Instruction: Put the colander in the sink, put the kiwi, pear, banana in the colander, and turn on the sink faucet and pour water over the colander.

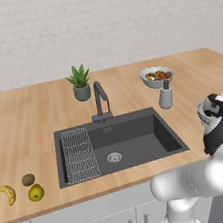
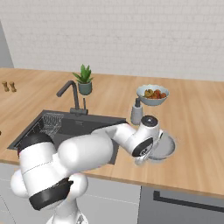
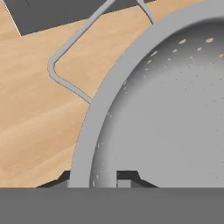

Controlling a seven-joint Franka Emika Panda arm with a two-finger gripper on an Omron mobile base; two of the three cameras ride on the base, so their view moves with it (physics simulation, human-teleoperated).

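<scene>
The pale grey perforated colander (image 2: 166, 148) sits on the wooden counter to the right of the sink (image 2: 74, 127). My gripper (image 2: 142, 159) is down at its near-left rim. In the hand view the gripper (image 3: 94, 180) is shut on the colander (image 3: 166, 113) rim, one fingertip inside the bowl and one outside, with its wire handle (image 3: 65, 57) to the left. The kiwi (image 1: 27, 179), pear (image 1: 35, 192) and banana (image 1: 6, 193) lie on the counter left of the sink (image 1: 132, 135). The faucet (image 1: 101, 101) stands behind the basin with no water running.
A wire rack (image 1: 79, 154) lies in the sink's left side. A bowl of mixed fruit (image 2: 152, 94) and a soap dispenser (image 2: 137, 113) stand behind the colander. A potted plant (image 1: 80, 82) is beside the faucet. Two small shakers (image 2: 8, 86) are at far left.
</scene>
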